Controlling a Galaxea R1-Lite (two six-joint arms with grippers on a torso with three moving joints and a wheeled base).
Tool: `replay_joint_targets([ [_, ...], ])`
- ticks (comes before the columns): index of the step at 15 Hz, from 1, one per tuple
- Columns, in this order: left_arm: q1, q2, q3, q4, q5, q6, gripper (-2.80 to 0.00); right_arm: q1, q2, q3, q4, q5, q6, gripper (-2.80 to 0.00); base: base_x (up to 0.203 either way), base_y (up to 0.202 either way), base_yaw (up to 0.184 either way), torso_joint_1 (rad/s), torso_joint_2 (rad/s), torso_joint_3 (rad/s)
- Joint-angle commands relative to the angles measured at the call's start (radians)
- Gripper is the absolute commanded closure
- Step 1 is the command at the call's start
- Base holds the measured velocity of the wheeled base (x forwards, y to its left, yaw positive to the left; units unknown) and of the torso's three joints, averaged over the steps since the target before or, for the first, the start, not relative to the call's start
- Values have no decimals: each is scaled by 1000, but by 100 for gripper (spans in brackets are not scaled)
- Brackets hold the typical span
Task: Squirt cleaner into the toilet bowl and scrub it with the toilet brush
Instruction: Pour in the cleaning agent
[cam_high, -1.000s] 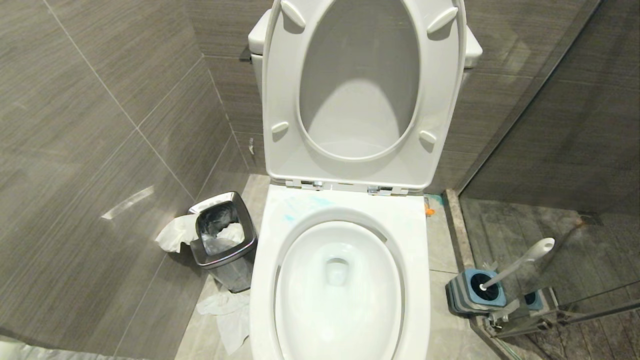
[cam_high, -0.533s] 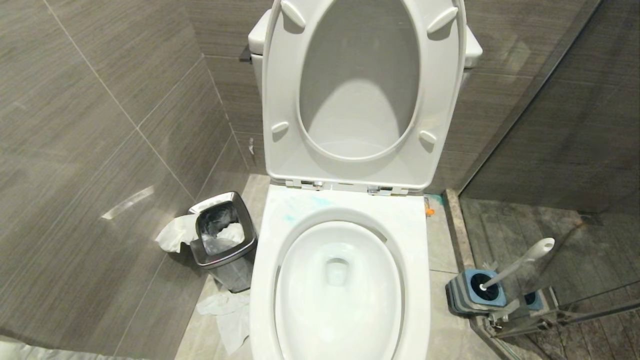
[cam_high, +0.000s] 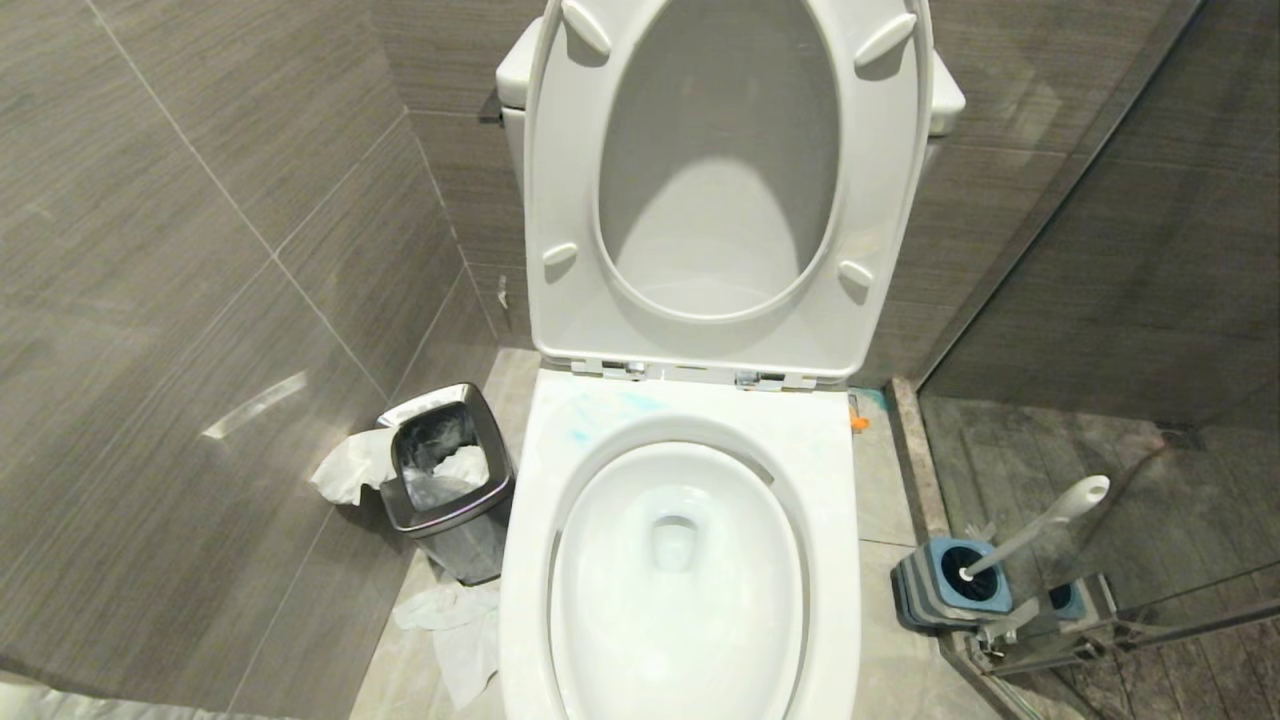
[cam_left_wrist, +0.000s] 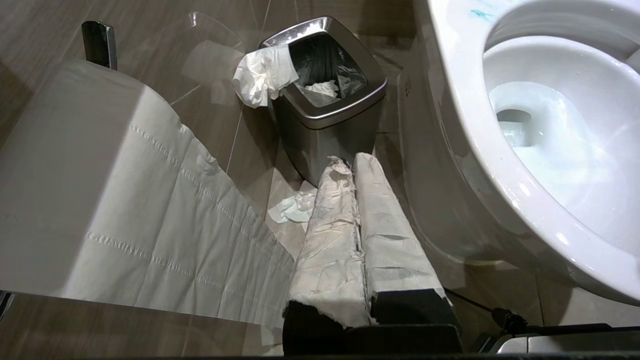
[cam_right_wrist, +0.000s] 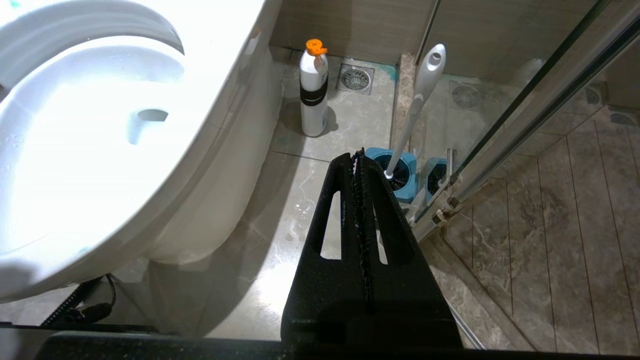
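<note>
At the far left of the head view ran grey tiled wall. Right of it, lower left of centre, stood a small square brushed-steel bin (cam_high: 447, 480) with crumpled white tissue (cam_high: 350, 465) hanging over its rim and more tissue on the floor just below. Neither arm showed in that view.

In the left wrist view, the left tool (cam_left_wrist: 356, 165), its fingers wrapped in white paper, was pressed together and held nothing; it hung low beside the bowl's outer wall, pointing toward the bin, with a large roll of white toilet paper (cam_left_wrist: 90, 190) filling the frame's left half.

The large glossy white ceramic toilet bowl (cam_high: 690, 420) filled the centre of the head view, seat and lid raised. Thin turquoise smears of cleaner (cam_high: 585, 425) marked the back-left of the rim, and the water looked faintly tinted.

At lower right, the white-grey plastic toilet brush (cam_high: 1040, 525) leaned in its squarish blue-and-grey holder (cam_high: 950, 590), beside a glass shower door's frame. In the right wrist view, the black right tool (cam_right_wrist: 356, 160) was shut on nothing, aimed toward that holder; a white bottle with an orange cap (cam_right_wrist: 314, 92) stood on the floor in the upper middle of the frame.

Likely risks: the leaning handle sat close to the glass door, so a reach from the wrong angle could knock the door or tip the light holder. The left tool's paper wrapping might slip on a smooth bottle.
</note>
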Motion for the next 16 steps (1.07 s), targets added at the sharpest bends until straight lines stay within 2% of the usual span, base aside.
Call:
replay_joint_targets([
  [1, 0, 2, 0, 0, 0, 0, 0, 2, 0, 0, 0, 0, 0, 0, 0, 0, 0, -2, -2, -93],
  [16, 0, 2, 0, 0, 0, -1, 0, 0, 0, 0, 0, 0, 0, 0, 0, 0, 0, 5, 4, -189],
])
